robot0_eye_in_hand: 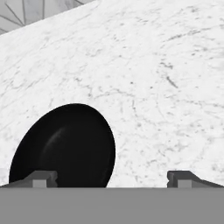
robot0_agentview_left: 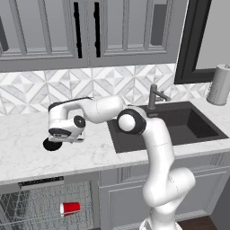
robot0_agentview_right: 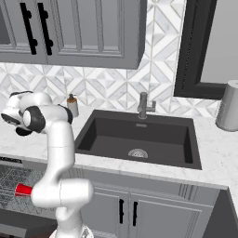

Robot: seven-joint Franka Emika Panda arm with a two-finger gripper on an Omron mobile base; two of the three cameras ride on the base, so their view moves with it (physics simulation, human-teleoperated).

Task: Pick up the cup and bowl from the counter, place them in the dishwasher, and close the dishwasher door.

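Cup (robot0_agentview_left: 70, 208) already lying on its side in the wire rack of the open dishwasher (robot0_agentview_left: 40, 204), below the table's front edge. Bowl (robot0_eye_in_hand: 65, 146) still resting on the table (robot0_agentview_left: 27, 150), near that front edge, left of the sink (robot0_agentview_left: 179, 126). End effector (robot0_eye_in_hand: 112, 178) open and empty, poised low over the bowl, seemingly offset so one fingertip (robot0_eye_in_hand: 43, 177) overlaps its rim. Bowl pickup in hand. Next: straddle the rim, descend, close, then lift.
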